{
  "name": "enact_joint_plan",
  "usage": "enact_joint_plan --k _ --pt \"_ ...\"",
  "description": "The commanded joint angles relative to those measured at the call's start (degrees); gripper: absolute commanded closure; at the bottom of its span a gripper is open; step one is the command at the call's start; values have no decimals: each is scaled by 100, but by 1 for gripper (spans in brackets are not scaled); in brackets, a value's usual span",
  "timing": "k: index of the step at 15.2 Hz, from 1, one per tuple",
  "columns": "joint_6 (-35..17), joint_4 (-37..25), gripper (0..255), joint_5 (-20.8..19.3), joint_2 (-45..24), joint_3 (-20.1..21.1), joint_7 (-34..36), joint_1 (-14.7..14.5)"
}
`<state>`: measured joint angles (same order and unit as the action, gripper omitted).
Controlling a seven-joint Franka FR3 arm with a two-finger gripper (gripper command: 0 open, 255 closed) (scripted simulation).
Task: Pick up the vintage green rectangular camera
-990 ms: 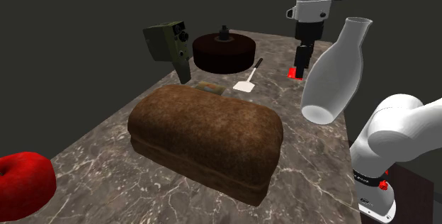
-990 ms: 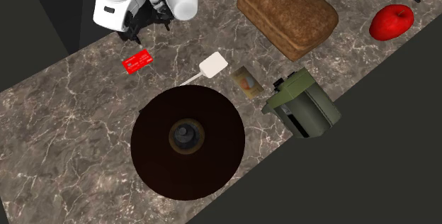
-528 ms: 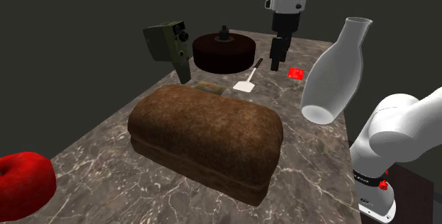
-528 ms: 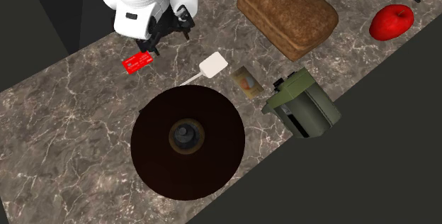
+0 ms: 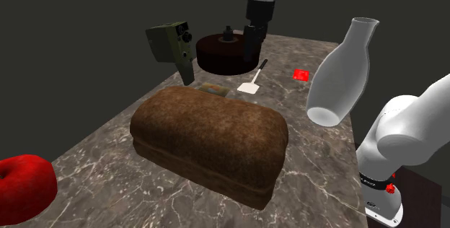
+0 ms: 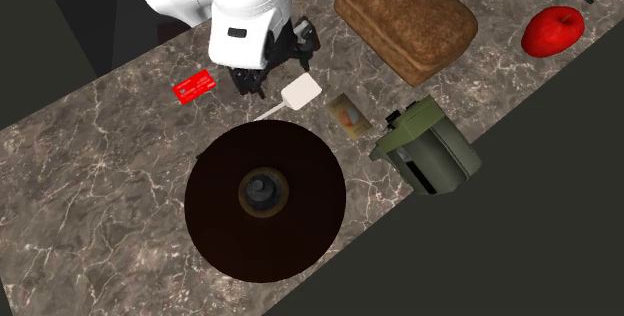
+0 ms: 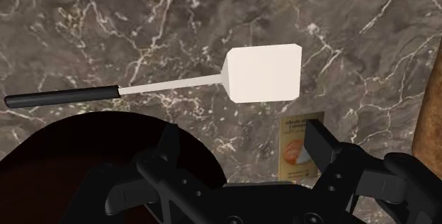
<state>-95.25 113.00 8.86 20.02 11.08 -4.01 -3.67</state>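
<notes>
The green boxy camera [image 5: 171, 42] stands upright near the table's far edge, beside a dark round lidded pot [image 5: 228, 53]; from above the camera [image 6: 428, 146] sits at the edge, right of the pot [image 6: 265, 199]. My gripper [image 5: 252, 46] hangs in the air over the spatula and the pot's rim, to the right of the camera and well apart from it. In the wrist view the gripper [image 7: 244, 148] is open, its fingers [image 7: 168, 144] spread with nothing between them, above the white spatula [image 7: 263, 72].
A large brown loaf [image 5: 209, 140] fills the table's middle. A white vase [image 5: 339, 71] stands at the right, a red card [image 5: 301, 75] behind it. A small packet [image 6: 349, 114] lies between spatula [image 6: 300, 91] and camera. A red apple [image 5: 25, 183] sits at the near left.
The arm has swung toward the shoulder view's left, from above the red card to above the spatula and pot rim. Nothing on the table has moved.
</notes>
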Motion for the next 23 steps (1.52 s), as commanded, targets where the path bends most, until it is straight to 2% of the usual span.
enact_joint_plan --k 1,11,15,18,23 --pt "-77 -338 0 -12 -262 78 49 -30" --pt "-102 -2700 0 -397 -1929 572 528 -290" --pt "102 -3982 0 -733 -2750 755 751 -516" --pt "406 -5195 0 -1071 -3485 861 908 -794" --pt "-144 -4342 0 -937 -3171 834 837 -690"
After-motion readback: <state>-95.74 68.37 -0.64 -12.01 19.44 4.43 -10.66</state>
